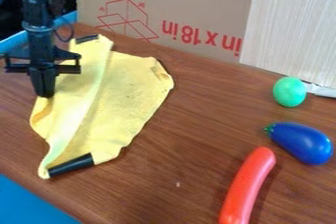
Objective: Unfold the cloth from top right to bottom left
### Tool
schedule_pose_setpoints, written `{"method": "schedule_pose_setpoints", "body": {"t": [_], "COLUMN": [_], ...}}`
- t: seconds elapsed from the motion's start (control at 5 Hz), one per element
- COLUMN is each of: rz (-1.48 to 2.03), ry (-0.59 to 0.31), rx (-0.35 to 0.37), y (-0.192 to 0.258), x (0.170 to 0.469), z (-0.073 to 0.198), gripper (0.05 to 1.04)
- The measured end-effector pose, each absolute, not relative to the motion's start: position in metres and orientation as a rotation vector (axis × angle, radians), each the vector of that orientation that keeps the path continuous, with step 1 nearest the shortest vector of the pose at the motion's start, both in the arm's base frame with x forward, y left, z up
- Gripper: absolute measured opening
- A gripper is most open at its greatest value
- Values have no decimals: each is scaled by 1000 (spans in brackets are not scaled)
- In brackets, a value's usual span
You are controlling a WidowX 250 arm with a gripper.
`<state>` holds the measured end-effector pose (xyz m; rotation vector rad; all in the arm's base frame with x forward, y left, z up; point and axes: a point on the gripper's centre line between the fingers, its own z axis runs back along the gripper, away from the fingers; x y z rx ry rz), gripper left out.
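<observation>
Black and pointing down, the tool [44, 93] is on the left side of the scene, with its fingers [43, 81] brought close together. Their tips are touching the left edge of the yellow cloth [121, 93]; whether they pinch it, I cannot tell. The cloth lies on the left part of the brown wooden counter [187, 144], stretched from the far side toward the near left. A paler, raised band runs along it, and its right corner is wrinkled. One black strip [70, 165] is at its near end, another black strip [87, 38] at its far end. On the right side, well apart from the cloth, I see a green ball [289, 91], then nearer a blue eggplant [302, 142], and nearer again a long red object [247, 186]. Behind the counter stands cardboard [203, 2] with red marks, and to its right a pale panel [295, 26].
</observation>
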<state>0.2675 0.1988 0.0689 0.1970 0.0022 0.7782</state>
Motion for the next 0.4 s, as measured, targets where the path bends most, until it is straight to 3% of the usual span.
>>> {"method": "schedule_pose_setpoints", "body": {"t": [0.4], "rz": [881], "ry": [-37], "rx": [124], "y": [227], "x": [255], "z": [112], "gripper": [52]}}
